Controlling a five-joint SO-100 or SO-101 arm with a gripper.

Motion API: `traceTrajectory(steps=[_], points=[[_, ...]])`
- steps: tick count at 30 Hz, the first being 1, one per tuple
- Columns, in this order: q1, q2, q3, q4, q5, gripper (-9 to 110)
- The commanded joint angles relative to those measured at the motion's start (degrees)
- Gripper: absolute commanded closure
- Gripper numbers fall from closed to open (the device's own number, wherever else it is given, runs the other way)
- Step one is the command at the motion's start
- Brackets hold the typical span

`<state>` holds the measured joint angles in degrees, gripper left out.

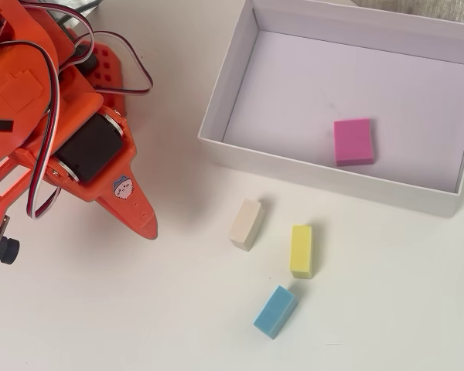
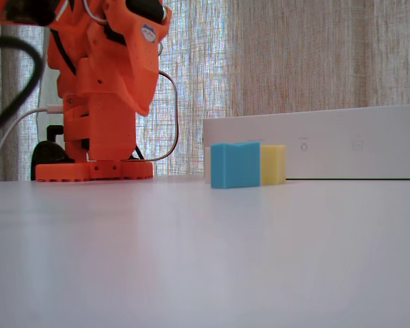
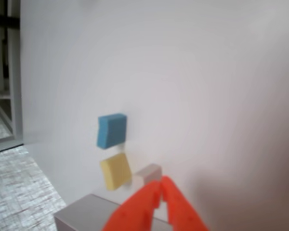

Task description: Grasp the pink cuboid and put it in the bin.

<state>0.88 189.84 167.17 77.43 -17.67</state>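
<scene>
The pink cuboid [image 1: 353, 141] lies flat on the floor inside the bin [image 1: 325, 171], near its front wall in the overhead view. The bin's white side wall [image 2: 328, 143] hides the cuboid in the fixed view, and it is out of the wrist view. My orange gripper [image 1: 143, 222] is at the left, well away from the bin and above the table. In the wrist view the gripper [image 3: 161, 183] has its fingertips together and holds nothing.
A cream block [image 1: 247, 223], a yellow block [image 1: 301, 250] and a blue block [image 1: 275, 311] lie on the white table in front of the bin. The arm's orange base [image 2: 92, 169] stands at the left. A curtain hangs behind.
</scene>
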Motion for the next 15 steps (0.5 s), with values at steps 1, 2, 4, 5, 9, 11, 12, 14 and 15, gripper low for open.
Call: traceTrajectory(steps=[1, 2, 4, 5, 9, 11, 12, 14, 15], points=[[-0.09, -0.26, 1.93, -1.23, -2.64, 110], [0.0, -0.26, 1.93, -1.14, -3.08, 110], [0.0, -0.26, 1.93, -1.14, -3.16, 110], [0.0, -0.26, 1.93, -1.14, -3.16, 110], [0.35, -0.26, 1.93, -1.05, -3.34, 110], [0.35, -0.26, 1.93, -1.05, -3.25, 110], [0.35, -0.26, 1.93, -1.05, -3.25, 110], [0.35, -0.26, 1.93, -1.05, -3.25, 110], [0.35, -0.26, 1.93, -1.05, -3.25, 110]])
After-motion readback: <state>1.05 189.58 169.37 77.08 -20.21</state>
